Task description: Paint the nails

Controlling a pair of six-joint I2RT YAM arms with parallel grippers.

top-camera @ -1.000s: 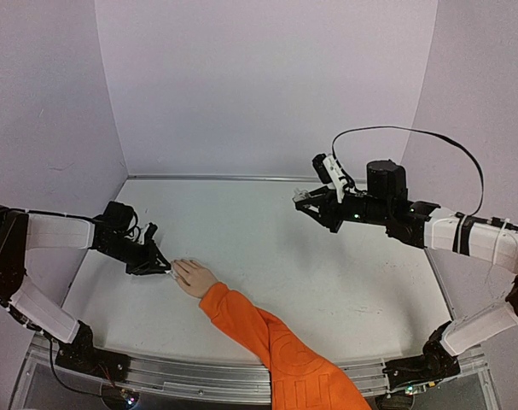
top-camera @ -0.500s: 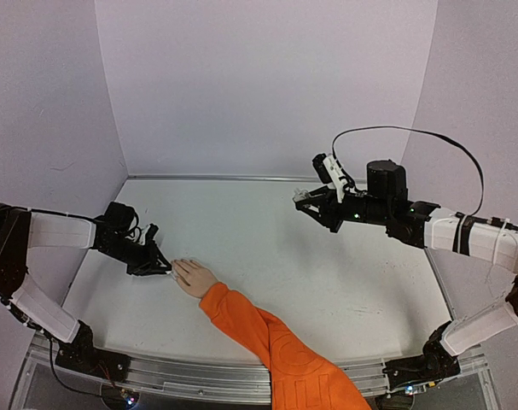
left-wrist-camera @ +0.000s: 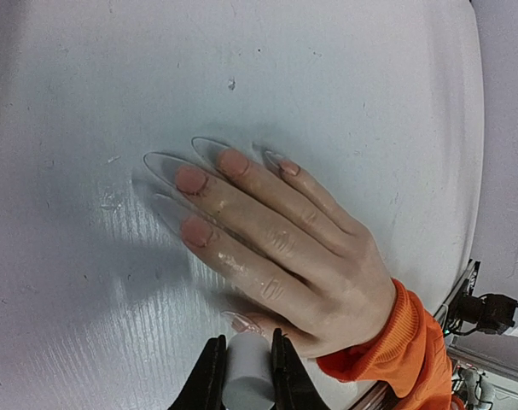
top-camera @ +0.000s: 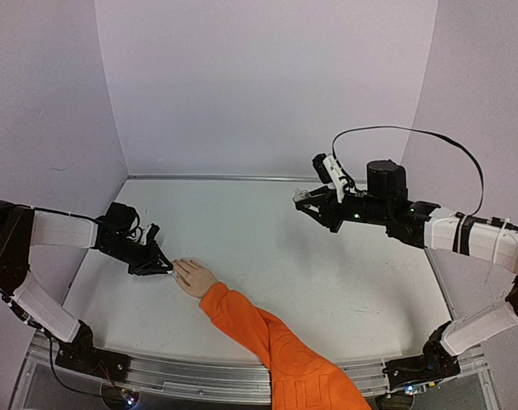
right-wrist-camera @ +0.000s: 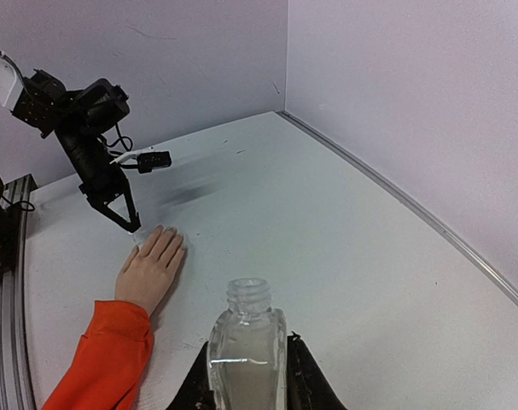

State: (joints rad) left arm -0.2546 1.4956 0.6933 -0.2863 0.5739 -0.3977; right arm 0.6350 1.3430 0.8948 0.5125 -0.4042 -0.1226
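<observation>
nails: 5 long, clear | left gripper: grips 1 white cylinder | right gripper: grips 1 clear bottle

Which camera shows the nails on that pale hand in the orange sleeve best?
The left wrist view: the long, clear, pointed nails show close up. In the top external and right wrist views the pale hand is small, its nails too tiny to make out.
</observation>
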